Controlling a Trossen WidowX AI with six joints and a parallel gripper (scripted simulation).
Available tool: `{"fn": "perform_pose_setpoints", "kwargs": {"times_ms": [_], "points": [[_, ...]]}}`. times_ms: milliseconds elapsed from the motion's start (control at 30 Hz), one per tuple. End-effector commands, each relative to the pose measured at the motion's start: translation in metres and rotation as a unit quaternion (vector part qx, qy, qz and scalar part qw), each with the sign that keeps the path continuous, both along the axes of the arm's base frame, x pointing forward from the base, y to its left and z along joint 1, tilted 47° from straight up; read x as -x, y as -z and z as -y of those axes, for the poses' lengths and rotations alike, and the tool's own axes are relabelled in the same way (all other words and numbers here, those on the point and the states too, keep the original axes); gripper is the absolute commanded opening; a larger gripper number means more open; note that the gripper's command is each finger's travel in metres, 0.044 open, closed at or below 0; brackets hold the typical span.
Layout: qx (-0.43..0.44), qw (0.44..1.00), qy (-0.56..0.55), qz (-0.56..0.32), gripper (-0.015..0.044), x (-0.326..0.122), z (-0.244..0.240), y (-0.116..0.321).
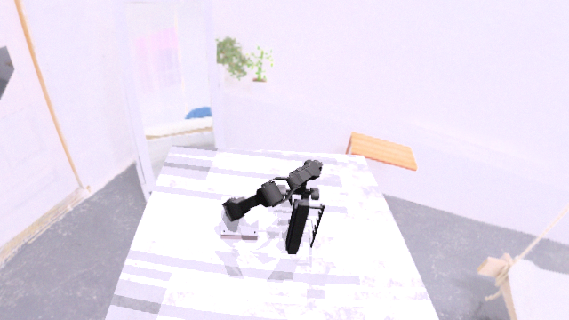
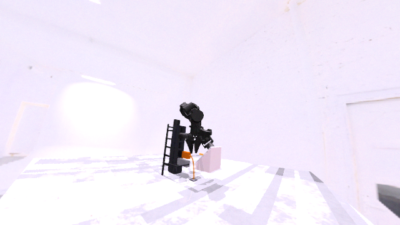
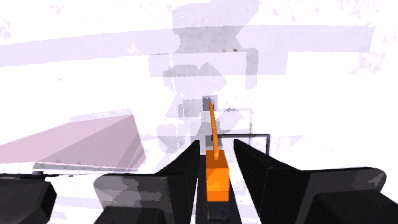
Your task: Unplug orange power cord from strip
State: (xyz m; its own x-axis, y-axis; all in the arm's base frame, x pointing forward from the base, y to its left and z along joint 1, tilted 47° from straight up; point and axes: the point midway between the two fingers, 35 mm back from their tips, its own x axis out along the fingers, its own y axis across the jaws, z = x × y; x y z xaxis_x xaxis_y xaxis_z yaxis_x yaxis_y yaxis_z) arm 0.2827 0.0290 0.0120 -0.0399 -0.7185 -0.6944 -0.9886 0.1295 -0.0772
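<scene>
The power strip point(image 1: 297, 227) point(image 2: 175, 153) point(image 3: 202, 200) is a tall black bar standing upright on the table. The orange plug point(image 2: 185, 154) point(image 3: 217, 185) sits against its side, low down, and looks plugged in. The orange cord point(image 2: 193, 170) point(image 3: 214, 125) runs from the plug in an arc down to a small dark square point(image 2: 193, 180) point(image 3: 207, 103) on the table. My gripper point(image 2: 194, 152) point(image 3: 216, 143) points down, partly open and empty, just above and beside the plug. In the wrist view the plug shows between the fingers, lower than them. The top view hides the plug and fingertips.
A black ladder-like frame point(image 1: 318, 224) point(image 2: 165, 150) stands beside the strip, on the side away from the arm base. A grey block point(image 2: 183, 162) juts out below the plug. The pale pink arm base point(image 1: 238, 236) point(image 2: 214, 159) point(image 3: 100, 145) stands close by.
</scene>
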Motion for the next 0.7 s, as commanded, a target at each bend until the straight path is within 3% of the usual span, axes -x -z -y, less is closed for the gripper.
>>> {"fn": "perform_pose_setpoints", "kwargs": {"times_ms": [0, 667], "points": [[0.003, 1.000, -0.002, -0.002, 0.0160, 0.000, 0.004, -0.004], [0.004, 1.000, -0.002, -0.002, 0.0160, 0.004, 0.026, -0.027]]}}
